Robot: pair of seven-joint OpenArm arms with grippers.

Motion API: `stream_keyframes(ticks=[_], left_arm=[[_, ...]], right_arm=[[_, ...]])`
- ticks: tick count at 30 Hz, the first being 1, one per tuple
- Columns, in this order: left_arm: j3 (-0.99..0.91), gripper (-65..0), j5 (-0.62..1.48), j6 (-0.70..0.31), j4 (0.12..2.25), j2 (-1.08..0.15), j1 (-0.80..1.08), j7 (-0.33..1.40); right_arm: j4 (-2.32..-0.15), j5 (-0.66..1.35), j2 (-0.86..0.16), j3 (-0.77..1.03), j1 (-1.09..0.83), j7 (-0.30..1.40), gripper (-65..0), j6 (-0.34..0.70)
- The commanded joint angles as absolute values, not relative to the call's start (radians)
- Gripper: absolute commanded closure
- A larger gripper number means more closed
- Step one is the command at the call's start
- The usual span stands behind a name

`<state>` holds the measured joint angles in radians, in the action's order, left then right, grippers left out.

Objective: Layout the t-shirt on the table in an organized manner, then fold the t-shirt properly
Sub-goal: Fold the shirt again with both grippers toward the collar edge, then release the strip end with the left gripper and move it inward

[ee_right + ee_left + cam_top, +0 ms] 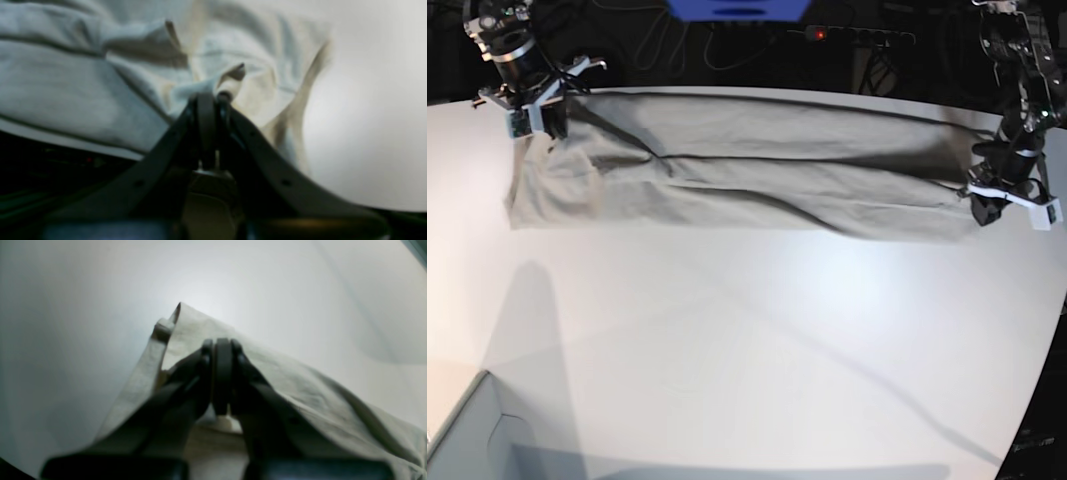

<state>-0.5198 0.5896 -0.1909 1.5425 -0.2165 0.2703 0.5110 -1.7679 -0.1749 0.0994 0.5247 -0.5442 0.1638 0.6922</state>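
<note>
T-shirt (pixel 747 170) stretched as a long creased band along the far side of the tabletop (pixel 757 350), left gripper (pixel 222 343) and right gripper (pixel 208 98) each clamped on one end; layout under way, folding not yet begun

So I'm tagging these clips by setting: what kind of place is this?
Probably a robotics lab bench, not a home: a bare white table, two arms with the left gripper and right gripper pinching a t-shirt, and cables against a dark backdrop.
</note>
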Motion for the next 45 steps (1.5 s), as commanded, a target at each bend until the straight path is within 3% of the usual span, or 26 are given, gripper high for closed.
stream_keyframes(ticks=[1,12,34,37,39,45], left_arm=[[-0.524,-0.1,0.599,-0.197,1.555,-0.228,0.278,0.489],[-0.590,-0.1,0.599,-0.199,1.573,-0.226,0.332,0.489],[-0.605,-0.1,0.596,-0.200,1.333,-0.234,0.277,0.490],[-0.608,-0.8,0.596,-0.254,1.308,-0.237,0.274,0.498],[-0.608,-5.8,0.595,-0.275,1.307,-0.237,0.275,0.499],[-0.610,-34.8,0.599,-0.282,1.354,-0.231,0.314,0.499]], right_arm=[[-1.756,-0.166,0.085,0.532,-0.536,0.142,0.0,0.698],[-1.572,-0.166,0.035,0.532,-0.469,0.142,0.0,0.698],[-1.558,-0.168,0.016,0.527,-0.449,0.142,0.0,0.698],[-1.558,-0.168,0.016,0.527,-0.449,0.142,0.0,0.698],[-1.558,-0.168,0.016,0.527,-0.449,0.142,0.0,0.698],[-1.558,-0.168,0.016,0.527,-0.432,0.145,0.0,0.698]])
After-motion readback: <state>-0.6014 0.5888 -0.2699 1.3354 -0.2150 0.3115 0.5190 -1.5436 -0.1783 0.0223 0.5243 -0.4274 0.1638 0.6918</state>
